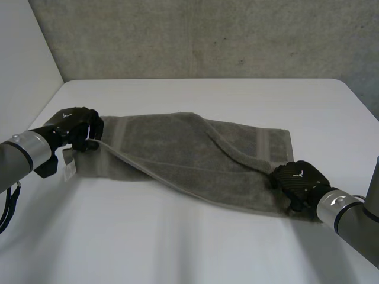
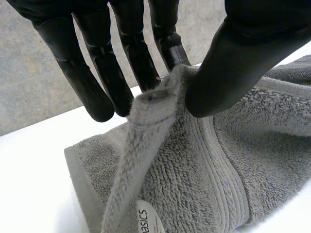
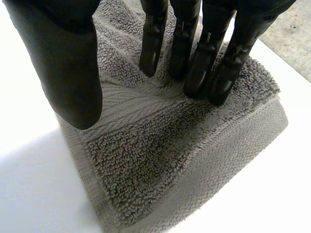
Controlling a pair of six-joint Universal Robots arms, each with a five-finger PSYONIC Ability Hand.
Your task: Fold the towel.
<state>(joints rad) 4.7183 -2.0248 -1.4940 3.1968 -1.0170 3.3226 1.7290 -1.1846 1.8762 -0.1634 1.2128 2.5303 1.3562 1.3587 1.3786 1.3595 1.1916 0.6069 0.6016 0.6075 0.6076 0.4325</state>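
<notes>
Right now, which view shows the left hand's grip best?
Left wrist view: the left hand pinches a towel edge between thumb and fingers. Head view shows the hand's back at the towel's end; right wrist view, the other end.

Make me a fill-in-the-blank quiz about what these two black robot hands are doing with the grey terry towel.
The rumpled grey terry towel lies on a smooth ____ table.
The black left hand pinches a raised fold of the towel between its fingers and its ____.
The black right hand lays straight fingers on the towel's near ____.
The towel's small white label sits at the end held by the ____ hand.
Missing words: white; thumb; corner; left.
</notes>
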